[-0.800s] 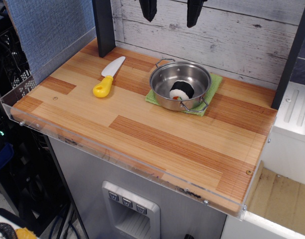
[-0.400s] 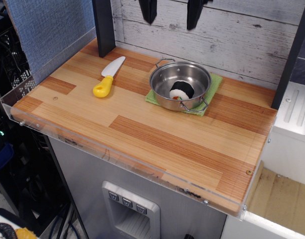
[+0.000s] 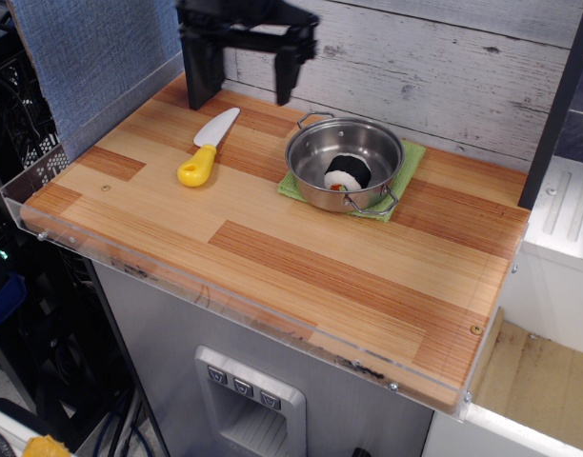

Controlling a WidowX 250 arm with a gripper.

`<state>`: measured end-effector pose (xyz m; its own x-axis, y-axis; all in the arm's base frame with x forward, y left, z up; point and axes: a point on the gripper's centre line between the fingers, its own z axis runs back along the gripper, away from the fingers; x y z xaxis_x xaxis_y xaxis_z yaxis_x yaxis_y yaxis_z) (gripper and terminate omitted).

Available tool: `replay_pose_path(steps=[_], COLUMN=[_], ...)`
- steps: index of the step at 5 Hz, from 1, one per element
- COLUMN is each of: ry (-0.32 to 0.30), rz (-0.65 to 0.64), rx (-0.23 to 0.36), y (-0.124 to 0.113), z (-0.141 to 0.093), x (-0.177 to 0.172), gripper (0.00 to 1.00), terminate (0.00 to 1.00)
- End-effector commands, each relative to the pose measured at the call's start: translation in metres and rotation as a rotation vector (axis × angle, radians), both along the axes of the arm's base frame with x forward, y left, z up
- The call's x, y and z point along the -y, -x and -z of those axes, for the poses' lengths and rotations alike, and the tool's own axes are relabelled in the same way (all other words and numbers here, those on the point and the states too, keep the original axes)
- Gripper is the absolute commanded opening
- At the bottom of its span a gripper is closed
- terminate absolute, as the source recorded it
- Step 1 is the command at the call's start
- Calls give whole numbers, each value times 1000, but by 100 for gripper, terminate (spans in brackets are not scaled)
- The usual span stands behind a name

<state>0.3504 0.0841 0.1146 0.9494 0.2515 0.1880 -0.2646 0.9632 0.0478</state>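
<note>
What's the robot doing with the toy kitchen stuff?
The robot's black gripper hangs open over the back of the wooden counter, holding nothing. Nearest to it lies a toy knife with a yellow handle. Beside that, a steel pot sits on a green cloth with a toy sushi roll inside.

Looking down from above and in front of the table (image 3: 301,276), facing the plank back wall (image 3: 463,67). Standing at middle range, taking in the whole tabletop and the cabinet front (image 3: 168,324) below, cutting off the end effector (image 3: 242,90) at the top edge.
</note>
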Motion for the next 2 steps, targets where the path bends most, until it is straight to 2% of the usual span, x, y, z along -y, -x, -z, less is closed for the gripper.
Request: replay_pose_path(steps=[1,2], ry=[-81,-93], rz=[-6,0], rx=[-25,-67], y=[0,-7], z=[8,28], x=[-54,-62], gripper=[100,100], terminate=[0,0])
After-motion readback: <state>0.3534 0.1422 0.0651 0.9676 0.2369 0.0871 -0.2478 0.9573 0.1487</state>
